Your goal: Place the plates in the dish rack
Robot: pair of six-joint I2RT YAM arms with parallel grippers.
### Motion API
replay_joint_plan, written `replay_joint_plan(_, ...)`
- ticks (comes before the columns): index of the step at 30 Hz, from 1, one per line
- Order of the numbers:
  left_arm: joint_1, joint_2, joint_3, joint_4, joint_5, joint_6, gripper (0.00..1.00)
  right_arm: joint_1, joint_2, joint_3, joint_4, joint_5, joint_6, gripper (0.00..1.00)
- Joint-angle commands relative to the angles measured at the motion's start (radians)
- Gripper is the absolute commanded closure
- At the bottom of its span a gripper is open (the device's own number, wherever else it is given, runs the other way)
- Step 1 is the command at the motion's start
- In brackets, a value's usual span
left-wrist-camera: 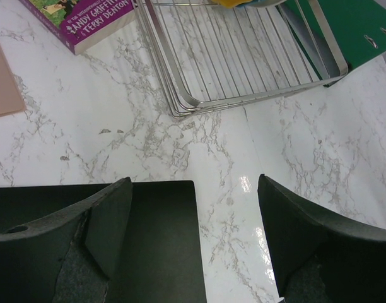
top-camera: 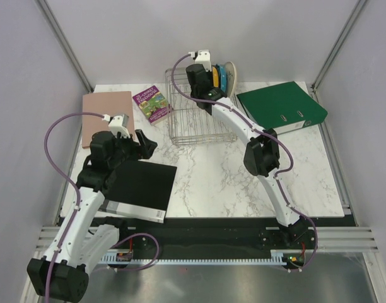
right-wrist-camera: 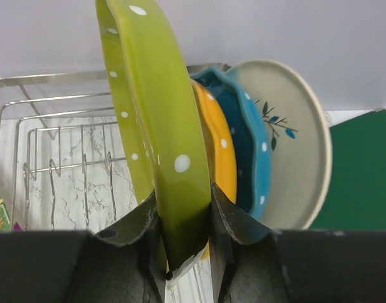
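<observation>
Three plates (right-wrist-camera: 250,151) stand at the rack's (right-wrist-camera: 54,170) far right. The right gripper (right-wrist-camera: 183,221) clamps the green plate (right-wrist-camera: 155,126) just left of them. The left gripper (left-wrist-camera: 193,240) gapes wide.

The green plate (right-wrist-camera: 156,113) is glossy glazed ceramic. The dish rack (left-wrist-camera: 256,95) is shiny bare metal wire. The table (left-wrist-camera: 149,139) is polished and marble-patterned; at its two o'clock lies a matt green binder (top-camera: 282,106).

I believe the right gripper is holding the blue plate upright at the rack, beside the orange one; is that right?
Not quite: the right gripper holds the green plate, not the blue plate. The right wrist view shows its jaws shut on the green rim, upright at the rack, beside the orange plate.
</observation>
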Motion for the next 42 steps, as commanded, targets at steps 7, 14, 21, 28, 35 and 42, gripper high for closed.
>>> replay_joint_plan(7, 0.007, 0.035, 0.013, 0.029, 0.033, -0.023, 0.13, -0.010, 0.066, 0.094, 0.245, 0.100, -0.028, 1.00)
replay_joint_plan(14, 0.005, 0.051, 0.011, 0.047, 0.049, -0.040, 0.13, -0.010, 0.040, 0.090, 0.285, 0.130, -0.041, 1.00)
replay_joint_plan(21, 0.007, 0.055, 0.010, 0.052, 0.049, -0.040, 0.14, -0.015, 0.031, 0.082, 0.353, 0.144, -0.082, 1.00)
replay_joint_plan(28, 0.008, 0.049, 0.000, 0.052, 0.054, -0.043, 0.14, -0.012, 0.033, 0.030, 0.267, 0.112, -0.058, 1.00)
replay_joint_plan(35, 0.014, 0.041, -0.017, 0.049, 0.059, -0.050, 0.14, 0.002, 0.066, 0.011, 0.205, 0.077, -0.051, 1.00)
replay_joint_plan(42, 0.023, 0.035, -0.021, 0.044, 0.062, -0.054, 0.13, 0.014, 0.072, -0.038, 0.178, 0.081, -0.045, 0.88)
